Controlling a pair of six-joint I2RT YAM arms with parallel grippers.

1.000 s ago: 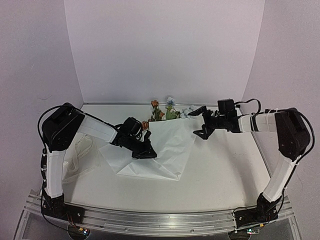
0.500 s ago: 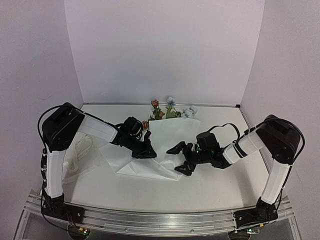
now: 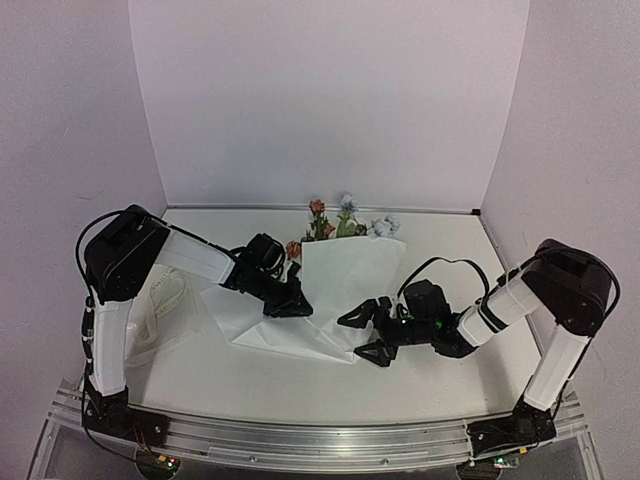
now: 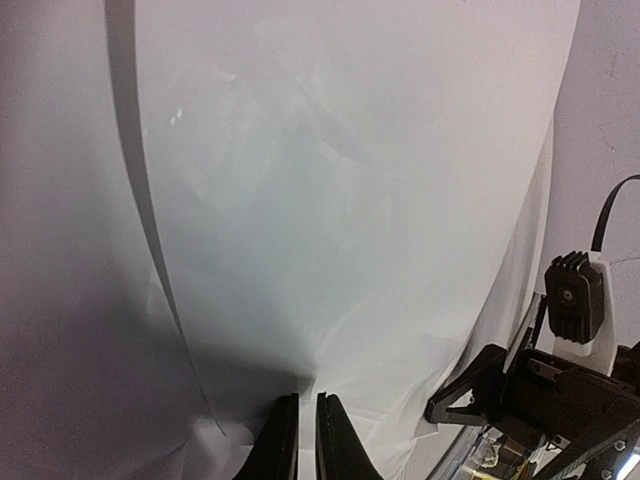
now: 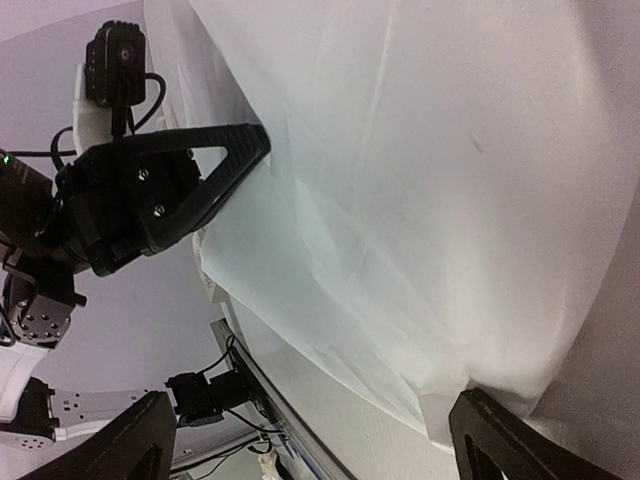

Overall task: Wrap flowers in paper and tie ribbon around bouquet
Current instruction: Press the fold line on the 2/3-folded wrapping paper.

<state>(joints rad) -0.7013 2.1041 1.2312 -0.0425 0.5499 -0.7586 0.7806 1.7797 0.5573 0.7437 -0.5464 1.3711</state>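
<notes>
- Top external: the paper lies crumpled in the middle of the table. The flowers are at its far edge, blooms poking out beyond the sheet and stems hidden under it.
- I see the left gripper low on the left part of the sheet, tips down on it. The right gripper is at the sheet's near right corner, spread wide, one finger on either side of that corner.
- A whitish band that I take for the ribbon lies loose by the left arm, well apart from the sheet.
- Left wrist: paper fills nearly all I can see. My two fingers are almost together with only a thin slit between them, tips against a shadowed fold. I cannot tell whether any paper is caught between them. The right gripper shows at the lower right.
- Right wrist: my fingers stand far apart and grip nothing. The sheet's corner sits between them, and the left gripper's tip presses on the sheet further in.
</notes>
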